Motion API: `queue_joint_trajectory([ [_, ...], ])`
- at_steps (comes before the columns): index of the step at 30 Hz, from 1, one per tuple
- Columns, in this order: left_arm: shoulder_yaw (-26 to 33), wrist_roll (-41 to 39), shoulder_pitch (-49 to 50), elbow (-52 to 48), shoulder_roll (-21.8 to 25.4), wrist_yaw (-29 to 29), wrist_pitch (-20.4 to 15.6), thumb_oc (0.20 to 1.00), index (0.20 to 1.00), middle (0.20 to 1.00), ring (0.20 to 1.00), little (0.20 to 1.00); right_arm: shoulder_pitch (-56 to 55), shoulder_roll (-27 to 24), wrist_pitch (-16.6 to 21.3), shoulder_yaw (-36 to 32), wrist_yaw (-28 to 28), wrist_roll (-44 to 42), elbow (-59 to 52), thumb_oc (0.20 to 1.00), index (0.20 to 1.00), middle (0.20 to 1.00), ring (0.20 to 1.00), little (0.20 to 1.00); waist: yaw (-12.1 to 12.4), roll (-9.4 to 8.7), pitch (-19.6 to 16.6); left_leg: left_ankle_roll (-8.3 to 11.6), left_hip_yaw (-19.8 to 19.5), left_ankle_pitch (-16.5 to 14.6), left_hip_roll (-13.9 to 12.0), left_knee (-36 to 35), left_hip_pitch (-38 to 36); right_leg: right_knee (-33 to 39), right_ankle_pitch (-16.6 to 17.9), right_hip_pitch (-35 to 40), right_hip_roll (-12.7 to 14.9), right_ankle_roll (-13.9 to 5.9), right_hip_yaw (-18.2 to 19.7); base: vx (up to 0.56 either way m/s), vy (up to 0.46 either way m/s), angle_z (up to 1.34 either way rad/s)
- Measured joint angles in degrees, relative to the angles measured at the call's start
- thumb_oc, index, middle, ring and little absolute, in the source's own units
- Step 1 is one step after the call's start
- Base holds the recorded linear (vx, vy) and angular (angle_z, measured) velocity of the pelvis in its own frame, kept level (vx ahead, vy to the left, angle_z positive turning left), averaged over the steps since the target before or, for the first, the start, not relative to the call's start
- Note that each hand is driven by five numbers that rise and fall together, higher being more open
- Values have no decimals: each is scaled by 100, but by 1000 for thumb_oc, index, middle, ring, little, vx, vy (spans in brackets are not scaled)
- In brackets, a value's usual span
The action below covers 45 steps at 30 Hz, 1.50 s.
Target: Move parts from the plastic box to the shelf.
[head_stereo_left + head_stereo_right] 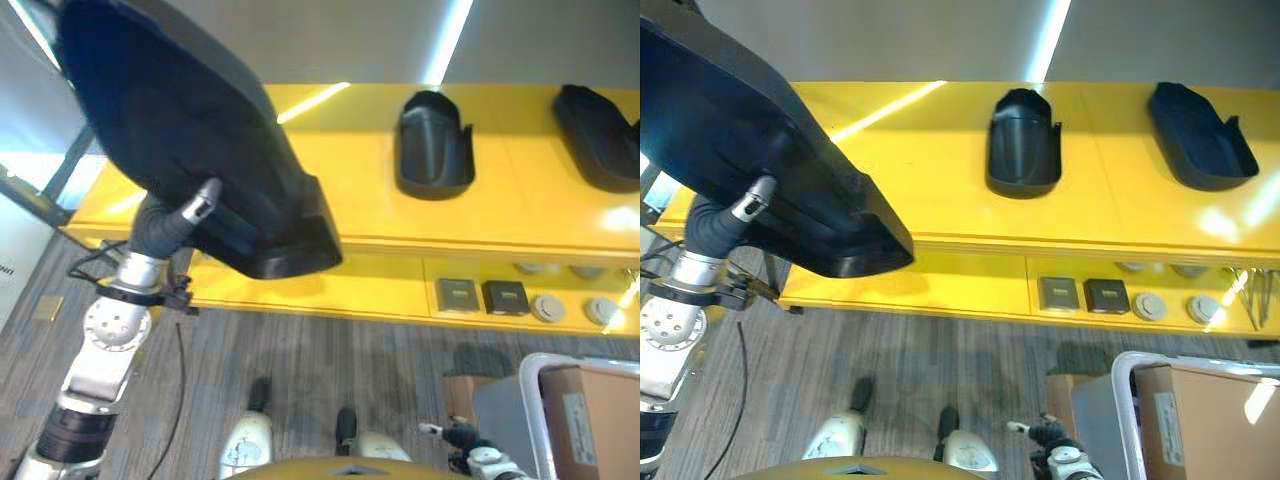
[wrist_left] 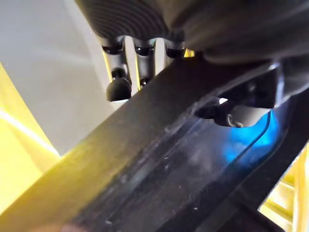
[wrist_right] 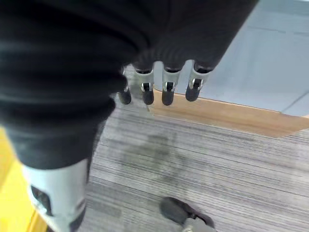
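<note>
A large black moulded part (image 1: pixel 180 130) is held up in front of the left end of the yellow shelf (image 1: pixel 350 190). My left hand (image 1: pixel 165 225) is shut on its lower edge; in the left wrist view the fingers (image 2: pixel 118 87) lie on one side of the part's rim (image 2: pixel 169 159) and the thumb (image 2: pixel 241 116) on the other. Two smaller black parts (image 1: pixel 433 145) (image 1: pixel 600 135) lie on the shelf top to the right. My right hand (image 1: pixel 462 436) hangs low by the grey plastic box (image 1: pixel 500 405), its fingers (image 3: pixel 167 87) relaxed over the carpet, holding nothing.
The shelf's lower level holds two dark square boxes (image 1: pixel 457 295) (image 1: pixel 505 297) and several grey discs (image 1: pixel 548 307). A cardboard box (image 1: pixel 600 420) sits at the lower right by the plastic box. Grey carpet (image 1: pixel 330 350) runs in front of the shelf.
</note>
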<state>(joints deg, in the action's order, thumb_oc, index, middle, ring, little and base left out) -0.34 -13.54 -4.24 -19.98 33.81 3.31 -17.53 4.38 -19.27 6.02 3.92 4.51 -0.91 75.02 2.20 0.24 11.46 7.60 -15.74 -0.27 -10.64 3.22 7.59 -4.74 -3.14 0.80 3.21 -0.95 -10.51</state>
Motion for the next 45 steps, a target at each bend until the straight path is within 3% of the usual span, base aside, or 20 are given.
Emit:
queue_joint_trajectory([
  [2,34,-18,-51,264,-11,12,6,200,200,200,200,200,-28,-25,-10,178,1,-58,-62,1000,1000,1000,1000,1000,-56,19,-55,81,15,-12,-553,87,55,-170,-128,1,60,-139,0,191,391,12],
  [4,4,-32,-37,379,-48,6,21,200,200,200,200,200,-52,-126,-36,670,-19,-12,-209,1000,1000,1000,1000,1000,-60,73,-161,132,-151,15,-619,74,24,-246,-209,-40,165,-359,103,142,313,-14],
  [6,5,-34,-37,395,-60,12,25,200,200,200,200,200,-222,-299,20,702,-58,107,-341,1000,1000,1000,1000,1000,-64,342,-286,-53,-132,163,-361,-62,-149,-340,-172,-106,325,-589,238,208,456,-33],
  [7,-14,-37,-102,417,-24,-7,35,200,200,200,200,200,-262,-258,0,622,-49,118,-336,1000,1000,1000,1000,1000,-149,352,-300,440,151,46,-251,83,-163,-298,-93,-41,519,-830,224,179,449,2],
  [8,-110,-44,-211,492,-22,-15,78,200,200,200,200,200,-341,-171,-15,578,-38,129,-384,1000,1000,1000,1000,1000,-166,127,-274,132,453,-51,104,386,-67,-359,-86,54,926,-885,212,85,290,11],
  [9,-216,-93,-266,580,-25,-1,77,200,200,200,200,200,-410,-142,-15,483,-59,134,-454,1000,1000,1000,1000,1000,-146,68,-312,198,519,-115,321,450,-50,-496,-120,-18,1101,-660,181,77,376,-6],
  [10,-345,-173,-262,613,278,-10,166,200,200,200,200,200,-442,27,-34,290,-26,122,-419,1000,1000,1000,1000,1000,-199,-43,-344,-191,775,-278,806,700,-25,-524,624,-179,1544,-488,576,116,452,-31],
  [11,-342,-196,-282,631,527,-74,171,200,200,200,200,200,-462,167,-24,159,-14,94,-420,1000,1000,1000,1000,1000,-272,-6,-364,-351,959,-218,945,668,-12,-726,665,-415,1681,-506,666,112,362,-62],
  [12,-177,-178,-177,600,702,-95,170,200,200,200,200,200,-413,375,-44,161,-20,-5,-579,1000,1000,1000,1000,1000,-276,23,-353,-578,1225,-192,1011,646,-17,-865,657,-630,1603,-544,706,132,308,-115],
  [13,69,-99,-77,736,1073,-81,191,200,200,200,200,200,-427,749,-11,302,8,-104,-1033,1000,1000,1000,1000,1000,-219,48,-344,-622,1439,-138,981,484,-78,-1203,79,-1047,1050,-645,1045,84,98,-102],
  [14,-14,-29,-241,908,1168,-70,255,200,200,200,200,200,-411,656,66,507,-27,-102,-1243,1000,1000,1000,1000,1000,-378,128,-349,-594,1408,37,1018,178,-170,-1219,-387,-1126,386,-525,1370,44,31,-59],
  [16,-278,35,-692,1130,891,-29,238,200,200,200,200,200,-385,563,96,1223,-23,-85,-1109,1000,1000,1000,1000,1000,-555,82,-366,-551,1355,163,1228,-147,-182,-794,-423,-1153,-194,-291,1584,7,-54,33],
  [18,-259,43,-722,1121,613,58,257,200,200,200,200,200,-295,621,108,926,-36,-98,-894,1000,1000,1000,1000,1000,-553,59,-356,-733,1498,379,1369,-334,-165,-392,-74,-1127,-106,-146,1635,41,-96,20],
  [19,-256,46,-709,1131,560,135,275,200,200,200,200,200,-331,599,115,903,-40,-99,-729,1000,1000,1000,1000,1000,-532,94,-332,-819,1451,451,1367,-449,-170,238,139,-757,81,-359,1776,24,-125,10],
  [21,-311,26,-849,1317,568,270,282,200,200,200,200,200,-413,558,130,954,-48,-91,-620,1000,1000,1000,1000,1000,-525,15,-357,-813,1412,573,1365,-671,-187,880,446,-420,297,-462,1732,-67,-96,21],
  [22,-713,13,-1601,1860,620,331,288,200,200,200,200,200,-395,516,172,902,-55,-96,-568,1000,1000,1000,1000,1000,-569,-3,-336,-772,1280,721,1361,-773,5,985,603,-522,369,-585,1744,-76,-36,35],
  [26,-1942,-671,-3581,3619,606,500,436,200,200,200,200,200,119,394,91,741,-23,-163,-147,1000,1000,1000,1000,1000,-900,198,-108,-592,1321,884,1029,-775,475,985,959,-1072,50,-480,1775,-55,-26,-11],
  [31,-2598,-1354,-4695,4238,539,407,463,200,200,200,200,200,132,232,-9,976,-33,-221,-205,1000,1000,1000,1000,1000,-1319,425,149,-559,1442,907,896,-775,597,956,1051,-1274,-72,-405,1812,-60,4,-21],
  [36,-3231,-1800,-6206,5694,552,399,493,200,200,200,200,200,337,177,4,1162,-30,-449,-250,1000,1000,1000,1000,1000,-1335,601,344,-523,1604,933,820,-774,848,948,1117,-1596,-141,-383,1964,-37,-2,-17],
  [45,-3827,-2112,-6935,7252,917,103,878,200,200,200,200,200,550,180,4,1175,-59,-665,-323,1000,1000,1000,1000,1000,-1291,681,546,-507,1622,925,802,-774,936,946,1118,-1710,-157,-373,1996,-4,-3,-2],
])
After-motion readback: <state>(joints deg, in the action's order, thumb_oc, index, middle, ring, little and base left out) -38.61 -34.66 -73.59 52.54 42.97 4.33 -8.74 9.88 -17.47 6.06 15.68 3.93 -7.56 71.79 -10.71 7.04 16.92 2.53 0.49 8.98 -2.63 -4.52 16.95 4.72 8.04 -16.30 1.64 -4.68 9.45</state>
